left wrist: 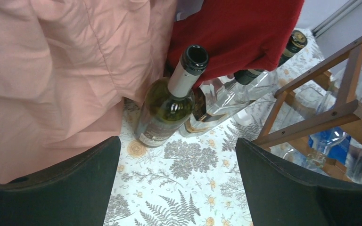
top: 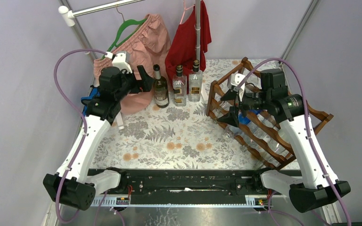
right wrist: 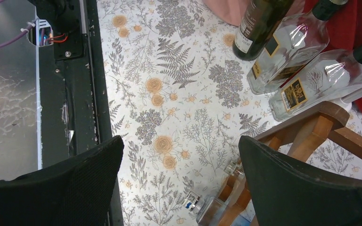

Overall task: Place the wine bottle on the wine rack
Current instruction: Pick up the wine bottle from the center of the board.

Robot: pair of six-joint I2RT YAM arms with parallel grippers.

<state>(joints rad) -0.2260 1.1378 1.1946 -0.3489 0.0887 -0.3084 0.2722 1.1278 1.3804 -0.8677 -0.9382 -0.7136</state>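
Dark green wine bottle, pale band on the neck, mouth uncorked, upright near the far edge of the table, about mid-width. Reddish-brown open-frame wine rack, scalloped rails in tiers, at the far right corner, askew to the edges.

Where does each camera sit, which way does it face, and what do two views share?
Top external: above and behind the arm bases, facing down over the table; both arms show, left gripper and right gripper open.
Left wrist: on the left arm, facing down at the wine bottle; its fingers show.
Right wrist: on the right arm, facing down at the table beside the wine rack; its fingers show.
Shared: both wrist views catch the wine bottle and rack.
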